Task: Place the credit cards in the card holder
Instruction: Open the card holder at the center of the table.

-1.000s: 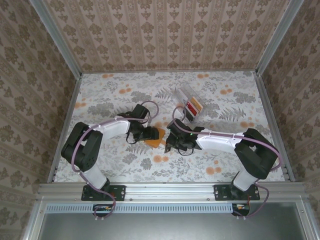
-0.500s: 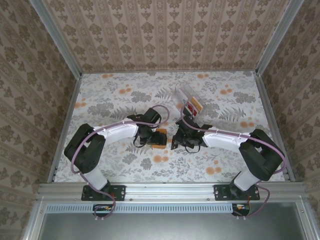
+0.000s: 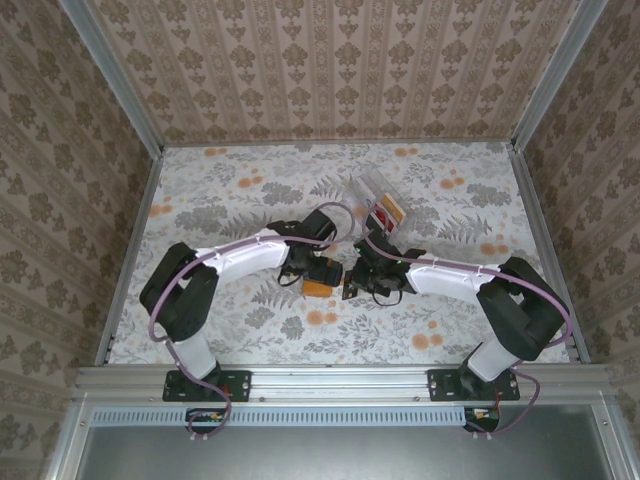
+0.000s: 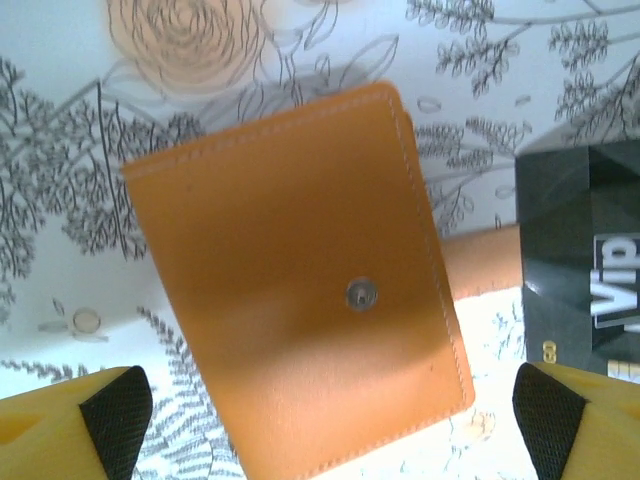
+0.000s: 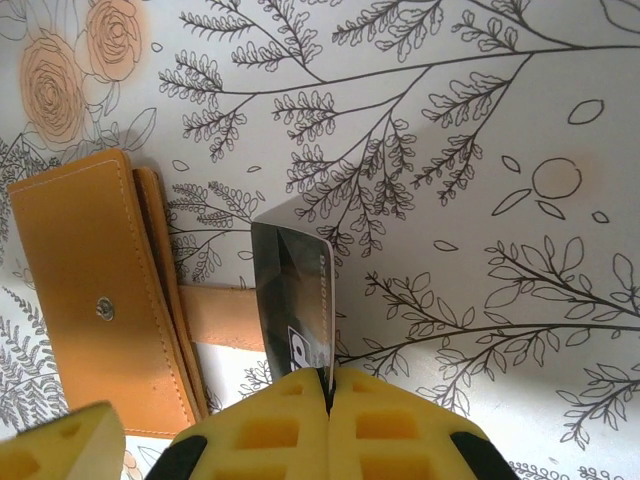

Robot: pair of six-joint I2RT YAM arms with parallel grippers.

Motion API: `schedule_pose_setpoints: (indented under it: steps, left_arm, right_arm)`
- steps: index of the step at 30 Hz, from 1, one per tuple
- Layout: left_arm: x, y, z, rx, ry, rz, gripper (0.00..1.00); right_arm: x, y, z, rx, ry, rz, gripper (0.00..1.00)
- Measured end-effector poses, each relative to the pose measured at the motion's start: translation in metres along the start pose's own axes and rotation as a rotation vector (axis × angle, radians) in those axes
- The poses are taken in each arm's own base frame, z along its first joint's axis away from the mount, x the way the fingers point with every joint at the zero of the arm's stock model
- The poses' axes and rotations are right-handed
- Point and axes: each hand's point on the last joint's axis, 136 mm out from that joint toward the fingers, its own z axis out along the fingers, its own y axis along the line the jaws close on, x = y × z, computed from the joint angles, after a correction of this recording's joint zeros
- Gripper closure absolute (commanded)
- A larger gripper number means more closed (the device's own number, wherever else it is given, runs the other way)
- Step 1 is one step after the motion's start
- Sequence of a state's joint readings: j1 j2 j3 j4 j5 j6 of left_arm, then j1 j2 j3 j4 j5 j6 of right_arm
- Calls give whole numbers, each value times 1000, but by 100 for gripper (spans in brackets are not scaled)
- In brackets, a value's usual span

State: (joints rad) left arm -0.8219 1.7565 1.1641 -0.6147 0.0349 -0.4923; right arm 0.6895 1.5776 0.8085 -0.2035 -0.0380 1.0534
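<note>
The orange-tan card holder lies closed on the floral cloth, snap stud up, its strap sticking out to the right. My left gripper hangs over it, open, a fingertip on each side and nothing gripped. From above, the card holder sits just below the left gripper. My right gripper is shut on a dark grey-black credit card, held on edge beside the card holder and over its strap. The same card stands at the left wrist view's right edge. The right gripper is just right of the holder.
A clear plastic box with a red and an orange-yellow card in it stands behind the right gripper. Metal rails and patterned walls border the cloth. Both arms meet near the table's middle.
The left arm has swung right and its jaws have spread wider over the card holder. The right gripper with the dark card shifted slightly right, then stayed still.
</note>
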Motion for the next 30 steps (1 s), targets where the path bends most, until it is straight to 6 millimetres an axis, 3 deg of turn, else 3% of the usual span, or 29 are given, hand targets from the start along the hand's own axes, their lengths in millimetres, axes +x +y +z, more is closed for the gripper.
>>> schedule_pose_setpoints:
  steps: [16, 30]
  left_arm:
    - [2, 8, 25, -102, 72, -2, 1]
    - [7, 16, 22, -189, 85, 13, 14]
  right_arm:
    - [0, -4, 3, 0, -2, 4, 100]
    - [-2, -2, 12, 0, -4, 6, 100]
